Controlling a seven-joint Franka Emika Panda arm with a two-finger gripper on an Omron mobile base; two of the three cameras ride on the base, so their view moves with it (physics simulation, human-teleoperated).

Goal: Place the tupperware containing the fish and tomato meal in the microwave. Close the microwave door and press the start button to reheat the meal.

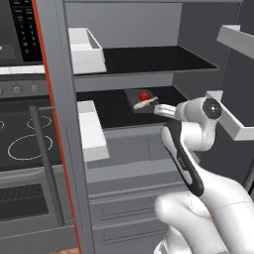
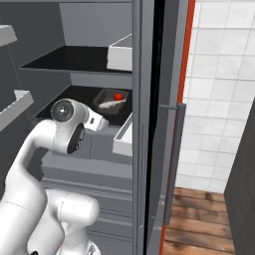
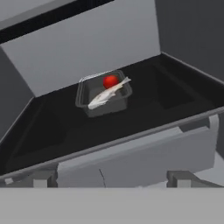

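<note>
Jaws spread wide and empty: the gripper [image 1: 159,109] sits at the front edge of the fridge's lower shelf [image 1: 111,111], well short of the tupperware [image 1: 142,98], with nothing between the tips. From the hand view the two fingertips [image 3: 43,178] rise at the bottom, far apart, aimed across the dark shelf toward the container.

That tupperware rests on the lower black shelf, toward its middle and set back from the near edge. Inside it lie a round red tomato [image 3: 110,81] at the far side and a pale fish [image 3: 107,94] stretched diagonally across the tray, its tail over the right rim. Tomato and fish touch or nearly touch.

In front of the upper shelf [image 1: 158,59] hangs a deep white bin [image 1: 85,49] at the left end. A second white bin [image 1: 92,130] sits lower, at the left, just in front of the lower shelf. Grey drawers [image 1: 129,208] close the space beneath.

A tall grey door [image 1: 62,124] with a red edge stands open to the left of the shelves, a long grey bar handle [image 1: 45,163] on it. Beyond it to the left are a stove top [image 1: 22,139] with ring markings, knobs above, and a black keypad [image 1: 27,30] with white keys higher up. On the right wall of the fridge hang white door shelves [image 1: 233,121].
</note>
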